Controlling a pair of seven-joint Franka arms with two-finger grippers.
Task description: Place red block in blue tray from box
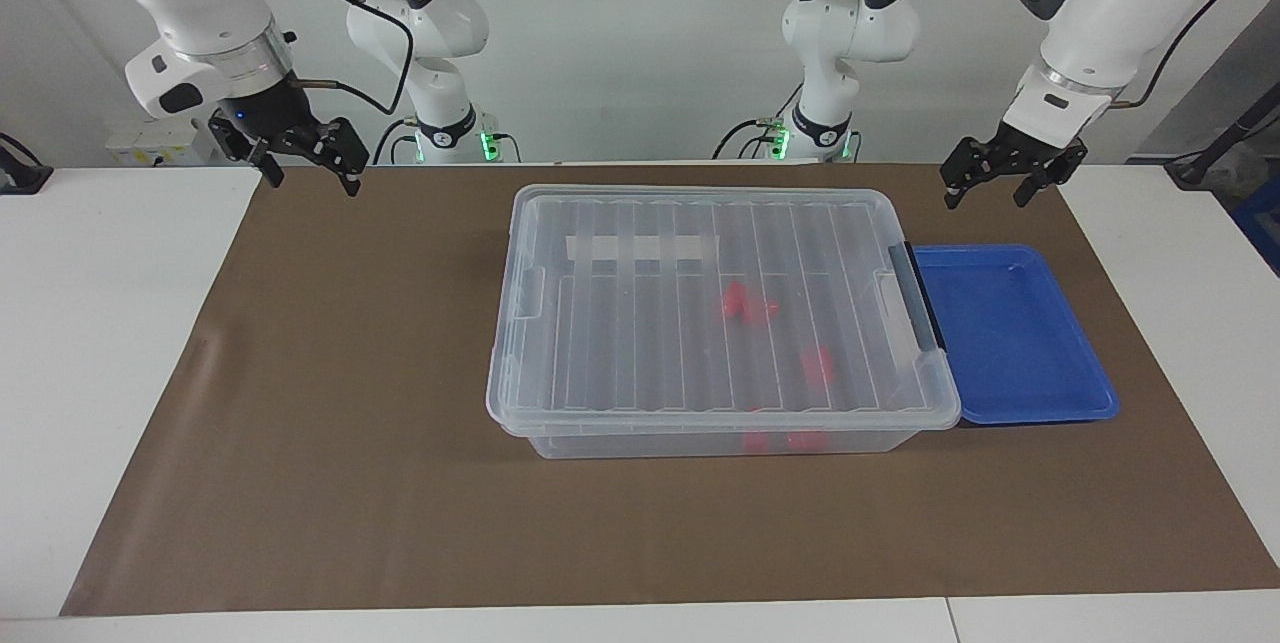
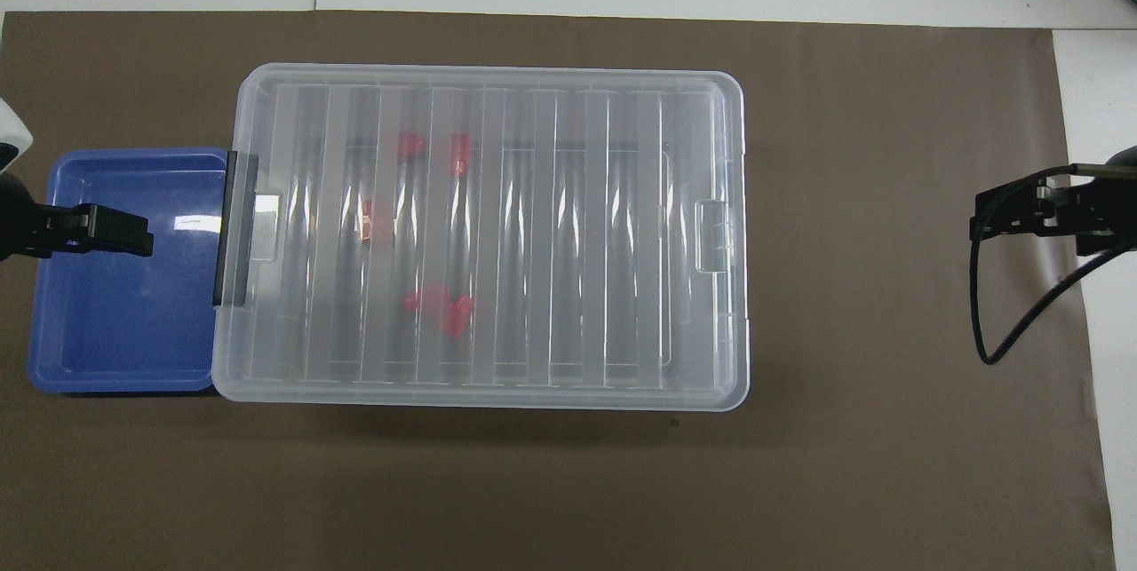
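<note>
Brown paper-covered table point(image 1: 350, 483) at centre frame carrying large lidded clear plastic box point(image 1: 700, 313) with small light, stiff, slick red plastic blocks point(image 1: 818, 363) inside, best pinched across flat sides; glossy blue tray point(image 1: 1020, 343) touching its latch end; left gripper point(image 1: 1010, 178) upper right, right gripper point(image 1: 300, 158) upper left, both wide, empty.

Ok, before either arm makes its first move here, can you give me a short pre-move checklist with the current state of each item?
1. Box lid off so the blocks can be reached: not ok, the ribbed lid is still on.
2. Red blocks are inside the box: ok, several show through the lid.
3. Blue tray has room: ok, nothing lies in it; it sits against the box's latch end.
4. Left gripper is free: ok, open, holding nothing, raised by the tray's robot-side edge.
5. Right gripper is free: ok, open, holding nothing, over the brown mat at its own end.
6. Black latch is undone: cannot tell.
</note>
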